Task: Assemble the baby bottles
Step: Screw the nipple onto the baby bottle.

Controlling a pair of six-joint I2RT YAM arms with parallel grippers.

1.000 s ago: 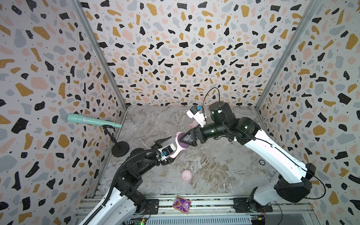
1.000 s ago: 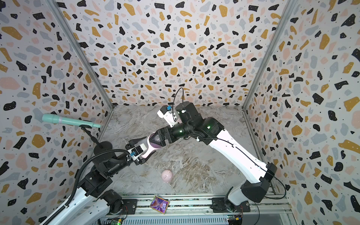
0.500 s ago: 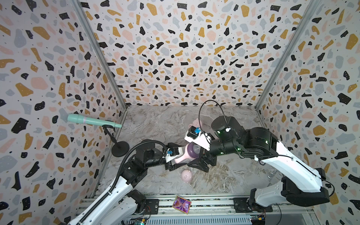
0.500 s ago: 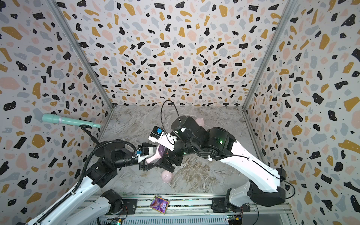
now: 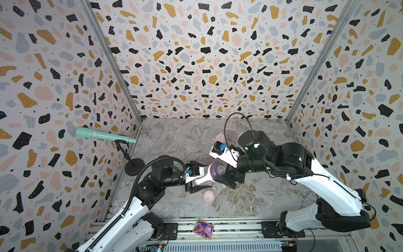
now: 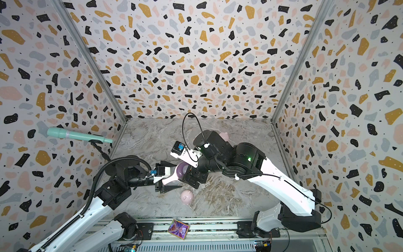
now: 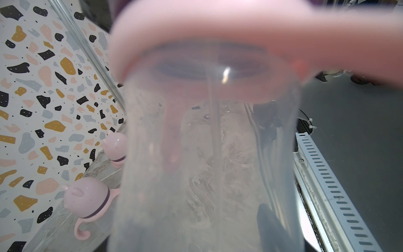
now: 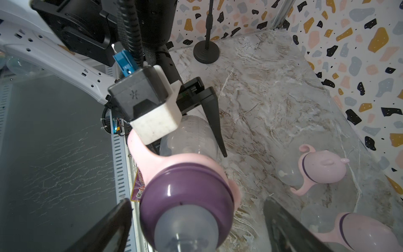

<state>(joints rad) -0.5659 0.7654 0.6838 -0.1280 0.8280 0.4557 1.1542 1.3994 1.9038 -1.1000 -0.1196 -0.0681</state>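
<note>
Left claw (image 5: 205, 177) pinches the clear bottle (image 8: 189, 135) mid-body. Right claw (image 8: 197, 200) hangs spread, 1 jaw either side of the purple teat ring (image 8: 185, 192). Looks light, slick, thin-walled: grip the stiff ring, not the soft teat (image 8: 185, 231).

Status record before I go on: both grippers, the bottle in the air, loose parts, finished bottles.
left gripper: shut on held bottle
held bottle: pink collar and purple ring on, no cap
right gripper: open, fingers flanking the purple ring
loose cap: on the table
capped bottles: two, lying on the table
</note>
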